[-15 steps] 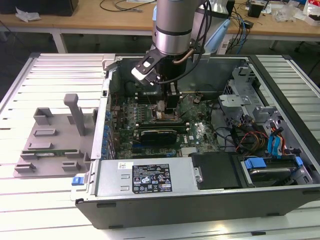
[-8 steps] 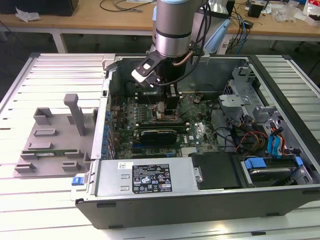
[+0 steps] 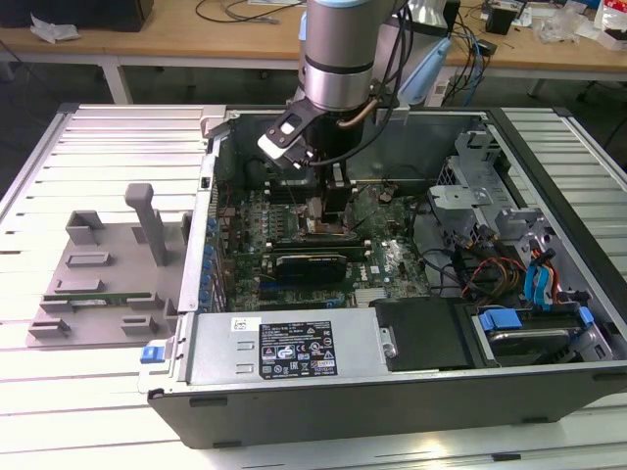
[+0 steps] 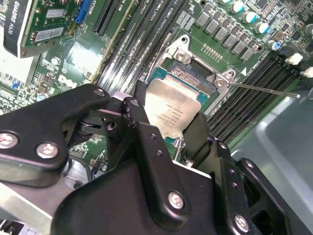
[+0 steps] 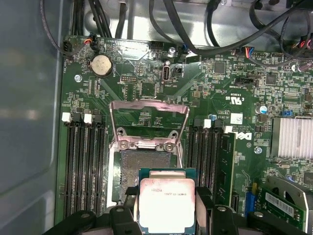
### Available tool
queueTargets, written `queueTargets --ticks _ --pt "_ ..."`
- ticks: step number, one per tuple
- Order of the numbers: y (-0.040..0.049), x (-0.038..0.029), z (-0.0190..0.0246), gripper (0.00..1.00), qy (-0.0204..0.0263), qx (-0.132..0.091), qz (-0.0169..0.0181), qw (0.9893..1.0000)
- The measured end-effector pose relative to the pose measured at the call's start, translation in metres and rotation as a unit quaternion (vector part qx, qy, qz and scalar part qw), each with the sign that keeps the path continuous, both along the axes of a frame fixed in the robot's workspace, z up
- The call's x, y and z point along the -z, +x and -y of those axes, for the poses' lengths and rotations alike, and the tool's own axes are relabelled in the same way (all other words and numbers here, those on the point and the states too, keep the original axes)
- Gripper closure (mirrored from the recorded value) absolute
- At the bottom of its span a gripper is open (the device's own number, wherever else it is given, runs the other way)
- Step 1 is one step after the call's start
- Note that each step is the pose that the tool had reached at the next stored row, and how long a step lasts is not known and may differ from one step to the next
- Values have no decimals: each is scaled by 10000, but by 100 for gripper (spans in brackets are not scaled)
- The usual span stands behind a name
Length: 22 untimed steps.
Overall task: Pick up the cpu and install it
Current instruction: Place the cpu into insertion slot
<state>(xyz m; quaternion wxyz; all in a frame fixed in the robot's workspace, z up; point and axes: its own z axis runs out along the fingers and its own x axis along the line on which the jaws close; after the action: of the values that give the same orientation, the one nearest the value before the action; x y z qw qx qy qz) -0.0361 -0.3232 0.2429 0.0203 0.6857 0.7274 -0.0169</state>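
Observation:
The cpu (image 5: 166,201), a silver-topped square chip with a green rim, hangs between the two black fingers (image 5: 128,205) of my gripper (image 5: 166,210), which is shut on its opposite edges. It sits just above the near edge of the open black socket (image 5: 145,164) on the green motherboard. The socket's metal load plate (image 5: 149,117) stands tipped up behind it. In the second wrist view the cpu (image 4: 171,110) hovers tilted over the socket frame (image 4: 195,66), with the thin lever (image 4: 259,88) swung out. In the exterior view the gripper (image 3: 330,217) reaches down into the computer case.
Memory slots (image 5: 83,166) flank the socket on both sides. An expansion card (image 3: 312,262) lies just in front of the gripper, and the power supply (image 3: 284,348) lies beyond that. Case walls (image 3: 211,196) surround the board. A grey fixture (image 3: 108,269) with a green memory stick (image 3: 93,297) lies at the exterior view's left.

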Motion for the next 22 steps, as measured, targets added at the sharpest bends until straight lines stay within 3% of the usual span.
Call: queueTargets --ticks 15,17,22 --pt "1 36 -112 45 0 0 0 10000" --pt "1 65 -169 45 -3 0 1 10000" --pt "12 189 -166 45 -13 16 1 10000"
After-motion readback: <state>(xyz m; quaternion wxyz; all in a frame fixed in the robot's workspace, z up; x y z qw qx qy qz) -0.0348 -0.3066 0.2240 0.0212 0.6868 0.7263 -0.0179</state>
